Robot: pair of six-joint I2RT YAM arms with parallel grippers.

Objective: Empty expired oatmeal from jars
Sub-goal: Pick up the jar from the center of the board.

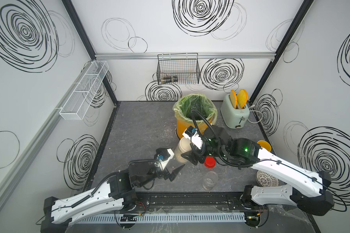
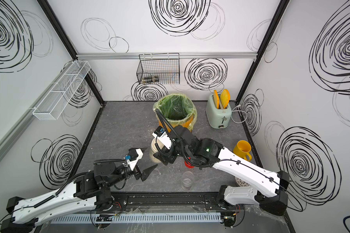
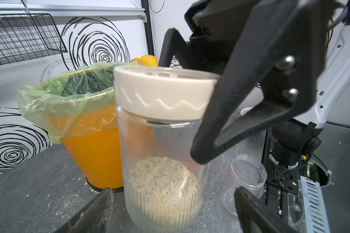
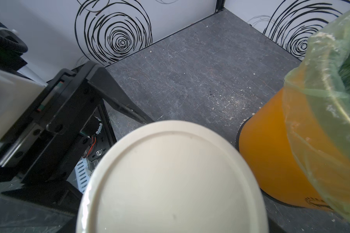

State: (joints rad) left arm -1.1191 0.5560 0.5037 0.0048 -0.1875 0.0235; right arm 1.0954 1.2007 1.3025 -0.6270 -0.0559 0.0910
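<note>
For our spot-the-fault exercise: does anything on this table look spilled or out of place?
Yes. Pale oatmeal flakes lie scattered on the grey table beside the yellow bin, outside its green liner; some pouring probably missed.

A clear ribbed jar (image 3: 162,153) with a beige lid (image 3: 164,90) is held above the grey desk (image 3: 28,191), with some oatmeal (image 3: 164,181) at its bottom. The fingers (image 3: 220,121) of the right claw (image 3: 182,111) stand on both sides of the lid. Behind it is an orange bin (image 3: 89,153) with a green liner (image 3: 59,96). Near the jar stands an empty open jar (image 3: 249,175).
</note>
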